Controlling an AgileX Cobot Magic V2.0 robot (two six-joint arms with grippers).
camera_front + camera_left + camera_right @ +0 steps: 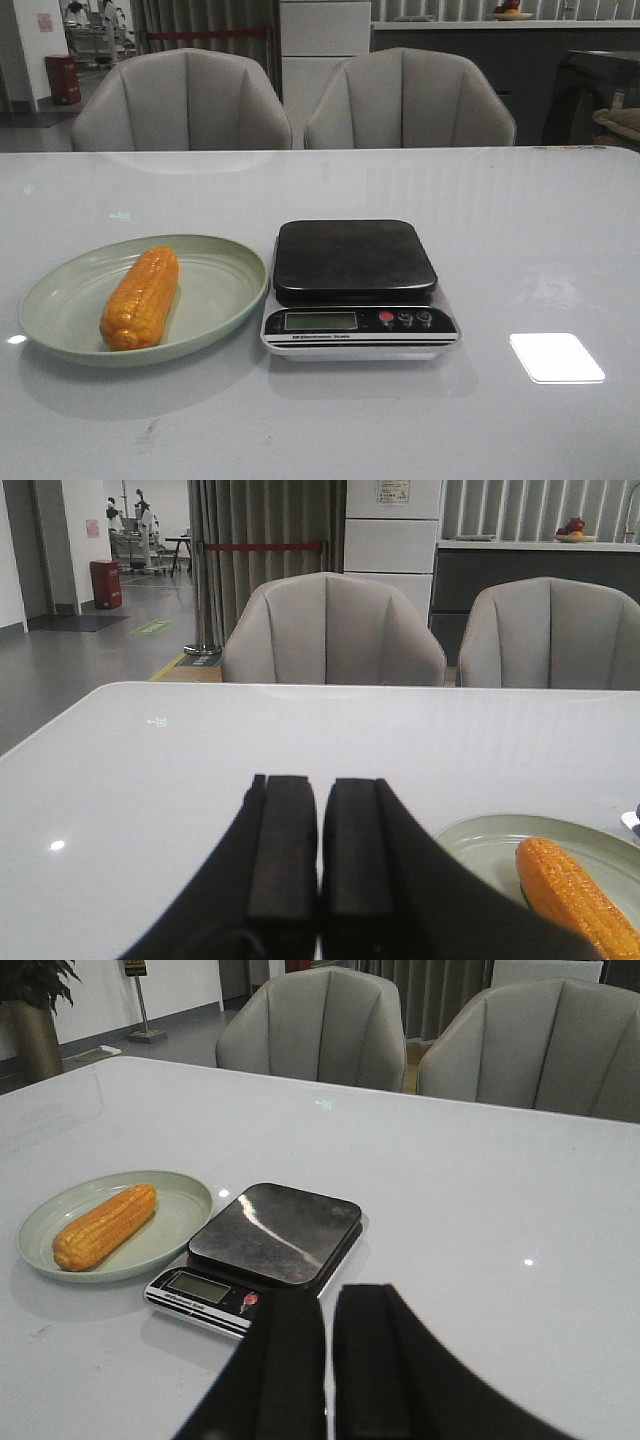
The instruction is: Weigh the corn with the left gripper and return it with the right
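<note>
The orange-yellow corn (141, 297) lies on the pale green plate (215, 300) at the table's left. It also shows in the left wrist view (575, 892) and the right wrist view (106, 1225). A kitchen scale (355, 262) with a dark platform stands just right of the plate, its platform bare. My left gripper (320, 785) is shut and empty, back from the plate and to its left. My right gripper (330, 1295) is shut and empty, on the near side of the scale (275, 1235). Neither gripper shows in the front view.
Two grey chairs (180, 100) (410, 97) stand behind the table's far edge. A bright light reflection (556, 357) lies on the glossy white table at the front right.
</note>
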